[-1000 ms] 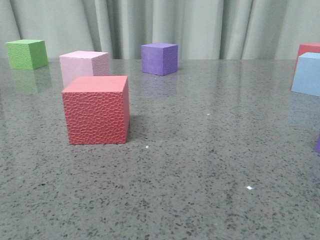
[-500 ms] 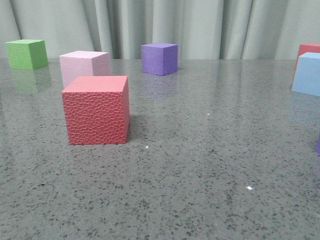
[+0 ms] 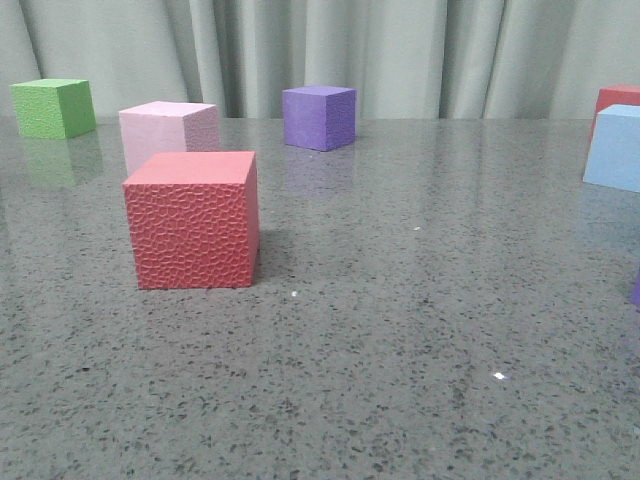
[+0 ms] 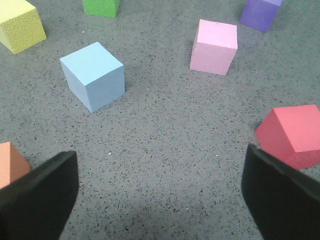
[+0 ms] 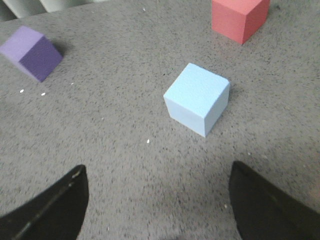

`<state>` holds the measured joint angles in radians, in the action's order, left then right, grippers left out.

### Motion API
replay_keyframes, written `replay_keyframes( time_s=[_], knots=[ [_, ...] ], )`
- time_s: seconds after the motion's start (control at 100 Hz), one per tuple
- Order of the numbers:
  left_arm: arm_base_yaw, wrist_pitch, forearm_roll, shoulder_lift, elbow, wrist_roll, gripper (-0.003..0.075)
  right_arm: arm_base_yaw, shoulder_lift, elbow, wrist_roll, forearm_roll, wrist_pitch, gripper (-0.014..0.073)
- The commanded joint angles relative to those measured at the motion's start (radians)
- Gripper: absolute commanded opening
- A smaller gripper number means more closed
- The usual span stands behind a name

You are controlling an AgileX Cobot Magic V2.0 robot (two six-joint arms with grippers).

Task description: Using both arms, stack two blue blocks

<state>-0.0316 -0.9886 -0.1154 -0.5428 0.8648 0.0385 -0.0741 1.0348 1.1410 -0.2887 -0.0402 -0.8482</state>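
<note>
Only the wrist cameras showed both grippers, the left gripper (image 4: 159,195) and right gripper (image 5: 159,205) each spread wide and empty above the speckled table (image 3: 400,330), each facing one smooth pale blue block (image 4: 93,76) (image 5: 197,98) sitting apart from the red cube (image 3: 192,220).

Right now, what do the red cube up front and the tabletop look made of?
Red cube: likely foam or soft plastic, matte, with a pebbled, dimpled face. Tabletop: looks like polished speckled stone or a laminate imitating it; glossy, since it mirrors the cubes faintly.
</note>
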Motion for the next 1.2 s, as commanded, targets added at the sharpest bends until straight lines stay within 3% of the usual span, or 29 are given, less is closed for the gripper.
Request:
replay_keyframes(
  time_s=[0.0,0.51,1.19],
  knots=[
    [-0.002,0.058,-0.019,-0.012,0.032,-0.001,0.062,0.005,0.079,0.096,-0.023,0.013,0.039,0.058],
    [-0.002,0.058,-0.019,-0.012,0.032,-0.001,0.062,0.05,0.43,0.384,-0.152,0.119,-0.074,0.058],
    [-0.002,0.058,-0.019,-0.012,0.032,-0.001,0.062,0.077,0.626,0.397,-0.202,0.055,-0.024,0.058]
  ],
)
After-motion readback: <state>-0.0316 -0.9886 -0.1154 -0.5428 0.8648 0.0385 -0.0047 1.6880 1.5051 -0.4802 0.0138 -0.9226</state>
